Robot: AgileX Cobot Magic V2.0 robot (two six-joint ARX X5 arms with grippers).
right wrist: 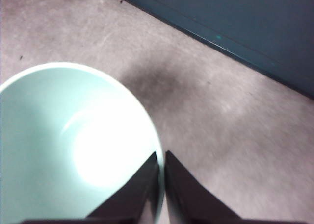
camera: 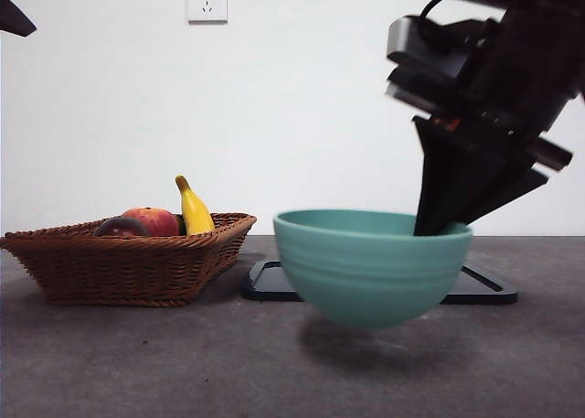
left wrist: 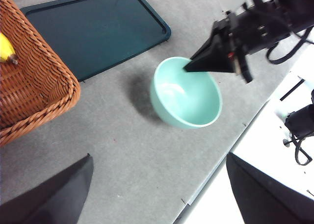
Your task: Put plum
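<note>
Right claw (right wrist: 162, 158) is clamped on the rim of the mint-green bowl (camera: 370, 264), one jaw inside the wall and one outside, jaws nearly together with only the rim between them. In the front view the bowl sits clear of the worktop (camera: 274, 372) with its shadow underneath, so it is lifted, hanging level from the claw at its far-right rim. Bowl interior looks empty in both wrist views. Dark green tray (camera: 480, 288) lies flat on the worktop just behind the bowl and partly hidden by it; the left wrist view shows the tray bare. Wicker basket (camera: 128, 267) stands on the worktop beside the bowl, well apart from it on the side away from the right claw. Plum (camera: 121, 227) is in the basket, only its dark top showing over the rim, touching the red-orange fruit (camera: 155, 220) next to it. Yellow banana (camera: 194, 210) stands upright in the basket on the bowl side of that fruit. Left claw (left wrist: 157, 194) hangs high over the worktop near the basket, jaws wide apart, holding nothing. White wall socket (camera: 207, 1) is on the wall above the bowl-side end of the basket.
</note>
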